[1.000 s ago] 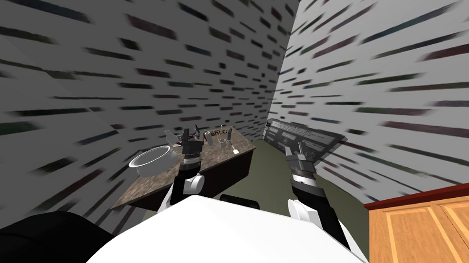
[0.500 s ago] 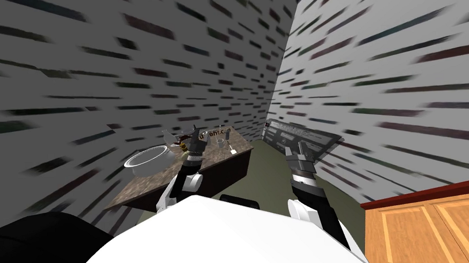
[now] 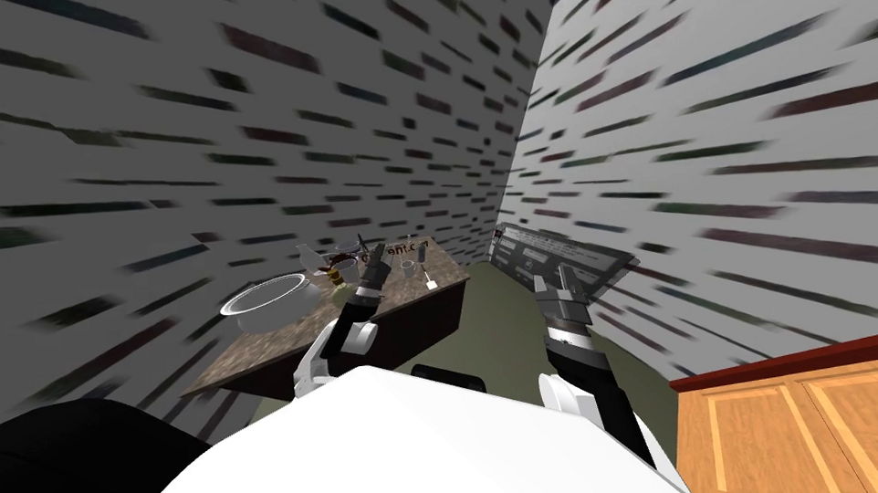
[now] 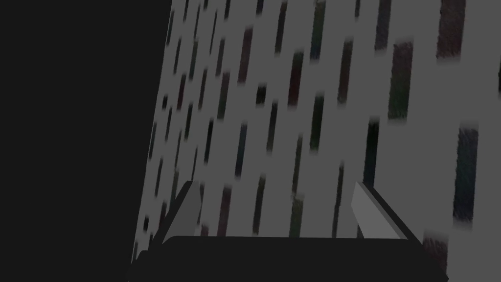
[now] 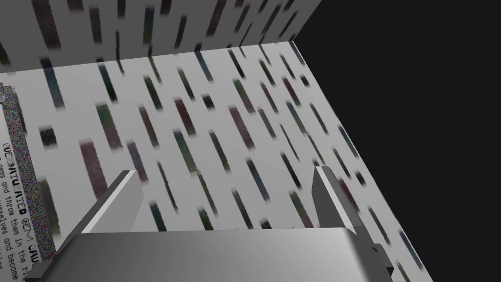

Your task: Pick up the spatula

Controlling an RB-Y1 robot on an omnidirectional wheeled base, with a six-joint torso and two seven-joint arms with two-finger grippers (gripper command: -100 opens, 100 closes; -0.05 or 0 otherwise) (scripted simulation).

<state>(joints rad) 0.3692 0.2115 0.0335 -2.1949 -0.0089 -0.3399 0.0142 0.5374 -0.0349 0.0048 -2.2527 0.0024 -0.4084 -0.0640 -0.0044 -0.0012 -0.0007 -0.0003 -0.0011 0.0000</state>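
At the far left of the head view, a white bowl is sitting on the mottled brown table. To its right, the left gripper is hovering above the tabletop, close to some small clutter that I cannot identify. Its fingers are standing apart with nothing between them. Its camera is facing a speckled wall, not the table.

Further right a small mug is standing. Just beside it, close to the table's right-hand edge, a thin white piece with a short handle is lying flat. I am taking this for the spatula.

The right gripper is hanging clear of the table over the green floor, its fingers likewise apart and empty. It is hanging in front of a lettered board at the wall. A wooden cabinet is showing at the far right.

Risks noted: the left hand is aiming too high to sight its target, so a blind descent could strike the mug or the clutter. The spatula is lying low and near the edge, so a glancing finger could push it off.
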